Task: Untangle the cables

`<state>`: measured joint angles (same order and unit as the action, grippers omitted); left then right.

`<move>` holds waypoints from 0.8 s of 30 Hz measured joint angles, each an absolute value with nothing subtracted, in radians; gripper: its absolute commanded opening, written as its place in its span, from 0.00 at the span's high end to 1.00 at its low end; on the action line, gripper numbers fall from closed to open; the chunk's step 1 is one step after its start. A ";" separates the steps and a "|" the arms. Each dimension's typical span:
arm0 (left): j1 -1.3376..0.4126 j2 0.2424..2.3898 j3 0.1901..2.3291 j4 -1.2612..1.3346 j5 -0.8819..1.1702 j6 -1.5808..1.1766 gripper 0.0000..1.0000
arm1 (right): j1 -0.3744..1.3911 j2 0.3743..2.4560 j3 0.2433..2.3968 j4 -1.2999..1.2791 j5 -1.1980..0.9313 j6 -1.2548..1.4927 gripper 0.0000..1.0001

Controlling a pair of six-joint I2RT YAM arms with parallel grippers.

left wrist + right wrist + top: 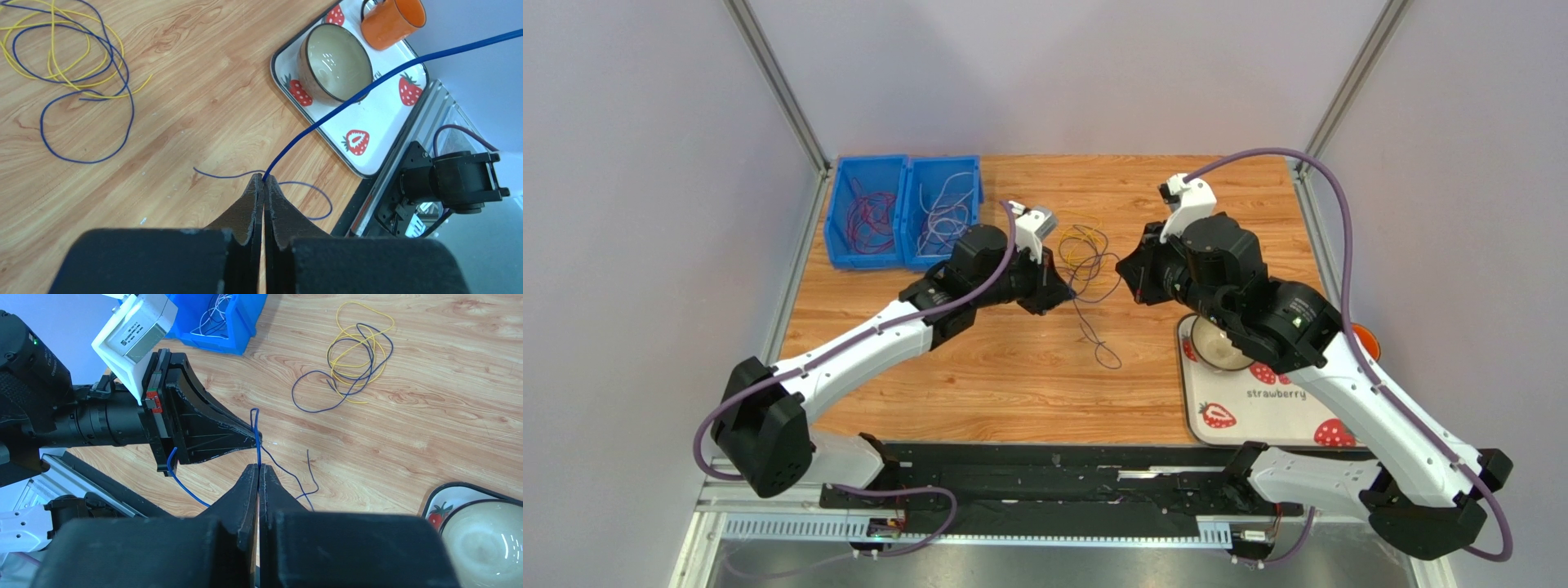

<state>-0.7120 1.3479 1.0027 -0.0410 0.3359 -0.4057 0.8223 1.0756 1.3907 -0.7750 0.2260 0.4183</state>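
The cables lie as a loose yellow and dark blue tangle (1085,251) mid-table, between my two grippers; the same tangle (80,92) shows in the left wrist view, and the right wrist view has this tangle (359,361) too. One blue cable (368,92) is lifted off the wood. My left gripper (265,179) is shut on it at its tips. My right gripper (258,467) is shut on the same blue cable (256,450), a short way from the left gripper's tips (255,438). A thin dark strand (1106,349) trails toward the near edge.
Two blue bins (870,214) (944,208) with more cables stand at the back left. A strawberry tray (1271,417) at the right carries a bowl (1216,349) and an orange mug (390,21). The right arm hangs over the tray.
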 measured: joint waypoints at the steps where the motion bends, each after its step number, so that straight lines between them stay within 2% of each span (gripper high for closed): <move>1: -0.719 1.344 1.004 -0.041 0.324 -0.405 1.00 | 0.822 1.070 1.391 -0.776 0.228 0.418 0.96; 3: -0.720 1.335 1.024 -0.077 0.287 -0.402 1.00 | 0.822 1.060 1.391 -0.781 0.235 0.418 0.74; 4: -0.720 1.332 1.042 -0.105 0.267 -0.400 1.00 | 0.822 1.055 1.390 -0.786 0.240 0.418 0.50; 7: -0.719 1.325 1.135 -0.216 0.195 -0.387 1.00 | 0.822 1.042 1.383 -0.795 0.259 0.427 0.29; 12: -0.719 1.249 1.253 -0.342 0.120 -0.369 1.00 | 0.822 1.012 1.298 -0.799 0.271 0.438 0.25; 19: -0.719 1.166 1.399 -0.450 0.073 -0.355 1.00 | 0.822 1.009 1.197 -0.809 0.252 0.470 0.28; 24: -0.719 1.149 1.423 -0.497 0.044 -0.372 1.00 | 0.822 0.991 1.117 -0.748 0.151 0.487 0.30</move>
